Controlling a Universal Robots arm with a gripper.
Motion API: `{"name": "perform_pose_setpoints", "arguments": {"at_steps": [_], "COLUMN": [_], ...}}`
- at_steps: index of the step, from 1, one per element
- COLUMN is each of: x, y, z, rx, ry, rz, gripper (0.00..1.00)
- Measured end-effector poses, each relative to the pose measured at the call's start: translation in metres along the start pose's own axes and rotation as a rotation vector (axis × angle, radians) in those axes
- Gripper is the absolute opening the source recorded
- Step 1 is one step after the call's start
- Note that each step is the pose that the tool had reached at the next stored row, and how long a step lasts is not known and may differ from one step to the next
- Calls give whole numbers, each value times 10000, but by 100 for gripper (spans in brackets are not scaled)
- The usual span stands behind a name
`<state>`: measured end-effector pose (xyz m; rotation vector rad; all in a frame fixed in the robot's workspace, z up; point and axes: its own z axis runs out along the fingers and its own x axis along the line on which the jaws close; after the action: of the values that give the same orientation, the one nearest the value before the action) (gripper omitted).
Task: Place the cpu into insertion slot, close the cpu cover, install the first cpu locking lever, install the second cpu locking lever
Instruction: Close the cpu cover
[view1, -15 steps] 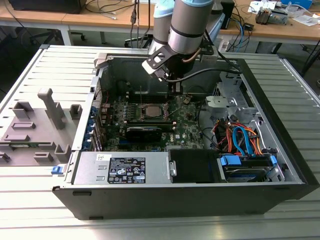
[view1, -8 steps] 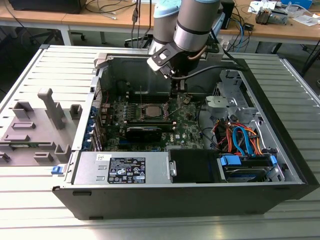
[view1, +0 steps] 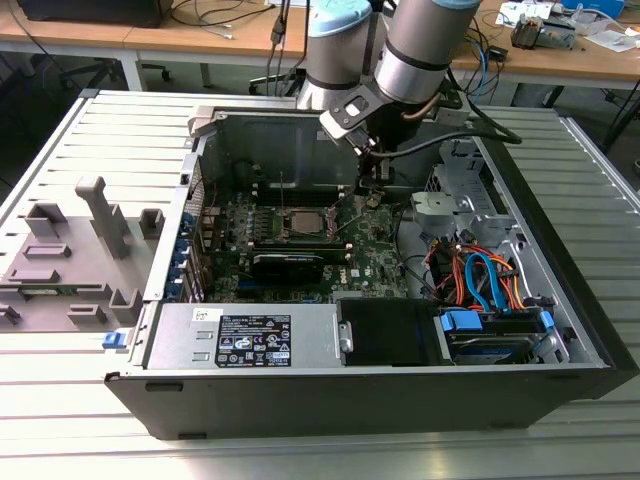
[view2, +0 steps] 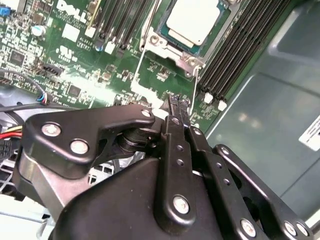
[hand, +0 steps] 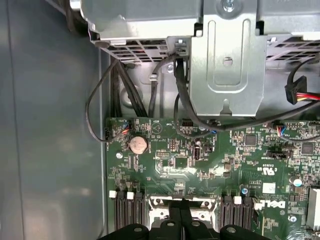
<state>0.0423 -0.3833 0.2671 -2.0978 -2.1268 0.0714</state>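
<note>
The cpu (view2: 192, 20), a pale silver square, lies in the socket on the green motherboard (view2: 90, 70). The silvery cpu cover (view2: 161, 42) stands open, tilted up off the socket towards my gripper. Two thin wire locking levers stand off the socket; the open cover's thin frame runs right beside my fingertips, and one lever (view2: 141, 50) is on the far side of the socket. My gripper (view2: 179, 102) is shut, its black fingers (hand: 180, 222) pressed together just off the socket's corner. The fingers hold nothing. In the exterior view the gripper (view1: 375, 190) hangs over the board, to the right of the socket (view1: 300, 222).
The open computer case (view1: 560, 250) walls the board in on all sides. Memory slots (view2: 235, 60) flank the socket. A metal drive cage (hand: 227, 60) with black cables (hand: 180, 95) stands beside the board, and coloured cables (view1: 480, 280) fill the exterior view's right. A grey fixture (view1: 90, 240) sits outside the case at the left.
</note>
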Motion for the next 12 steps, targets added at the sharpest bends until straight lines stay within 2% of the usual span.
{"name": "perform_pose_setpoints", "arguments": {"at_steps": [3,5,11,12], "x": [-11,-36,-50,-51], "y": [68,89,93,93], "z": [-9,-3,7,8], "rx": [159,223,240,202], "ry": [3,4,4,2], "rz": [13,17,19,17], "gripper": [11,11,11,11]}}
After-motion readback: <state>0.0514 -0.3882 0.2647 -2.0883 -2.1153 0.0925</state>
